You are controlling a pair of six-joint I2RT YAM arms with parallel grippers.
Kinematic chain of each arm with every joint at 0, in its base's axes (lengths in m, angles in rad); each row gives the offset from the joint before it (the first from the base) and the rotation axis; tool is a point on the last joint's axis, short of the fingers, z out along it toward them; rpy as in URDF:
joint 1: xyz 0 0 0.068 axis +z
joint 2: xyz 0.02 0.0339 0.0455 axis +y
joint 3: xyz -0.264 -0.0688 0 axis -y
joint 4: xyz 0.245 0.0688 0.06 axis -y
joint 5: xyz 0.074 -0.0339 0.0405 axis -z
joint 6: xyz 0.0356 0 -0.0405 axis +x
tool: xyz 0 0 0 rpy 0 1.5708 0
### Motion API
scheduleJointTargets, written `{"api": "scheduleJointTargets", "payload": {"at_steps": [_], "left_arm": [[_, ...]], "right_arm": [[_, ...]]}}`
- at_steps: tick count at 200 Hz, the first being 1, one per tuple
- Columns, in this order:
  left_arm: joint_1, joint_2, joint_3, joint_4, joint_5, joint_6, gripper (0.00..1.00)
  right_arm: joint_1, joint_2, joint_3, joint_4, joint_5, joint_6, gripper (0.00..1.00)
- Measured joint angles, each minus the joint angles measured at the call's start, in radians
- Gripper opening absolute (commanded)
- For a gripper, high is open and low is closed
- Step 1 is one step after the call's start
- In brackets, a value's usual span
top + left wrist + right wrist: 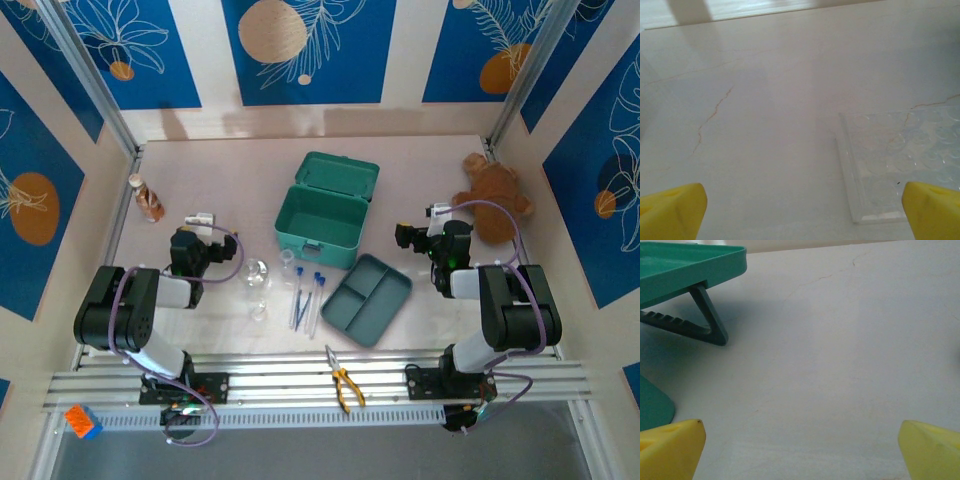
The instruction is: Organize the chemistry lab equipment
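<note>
The left arm (130, 315) is seen folded back by the left edge of the tabletop (230, 170). Its elbow is tucked toward the near edge and its wrist is levelled low, aimed at the far edge. The left fingers (672, 210) are held wide apart over bare tabletop, gripping nothing. Just ahead of them and off to the right, the clear plastic tube rack (890, 165) is found lying flat, untouched.

Over on the other side, the right arm (505, 310) is posed as a mirror image. It is folded by the right edge, with the wrist low and pointed toward the far edge. The right fingers (672, 450) are spread wide too, with only tabletop under them. Ahead and to their left, the open teal box (320, 220) is caught, its raised lid (690, 262) seen close up from the right wrist.

Between the two arms, toward the near edge, the small clear glass flasks (257, 272) are stood on the tabletop. The test tubes with blue caps (305, 300) are laid side by side just right of them. A divided grey-green tray (368, 298) is set just right of the tubes. All of these are well apart from both pairs of fingers.

Yellow-handled pliers (343, 385) are left on the rail along the near edge. A brown plush toy (495, 195) is slumped near the far right corner, and a small brownish bottle (148, 197) is placed toward the far left corner.
</note>
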Motion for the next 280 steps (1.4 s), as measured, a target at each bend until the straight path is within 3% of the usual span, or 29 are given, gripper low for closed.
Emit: {"api": "scheduleJointTargets", "payload": {"at_steps": [51, 118, 192, 280], "left_arm": [[0.000, -0.006, 0.000, 0.000, 0.001, 0.000, 1.00], [0.000, -0.202, 0.055, -0.206, 0.011, 0.012, 1.00], [0.002, -0.355, 0.228, -0.679, 0.102, 0.049, 0.99], [0.008, -0.421, 0.435, -1.209, 0.209, 0.124, 0.94]], "right_arm": [[0.010, -0.009, 0.003, -0.022, 0.036, 0.008, 1.00], [0.063, -0.216, 0.176, -0.395, 0.238, 0.079, 0.99], [0.140, -0.357, 0.390, -0.947, 0.440, 0.330, 0.99], [0.390, -0.429, 0.562, -1.372, 0.503, 0.442, 0.95]]}}
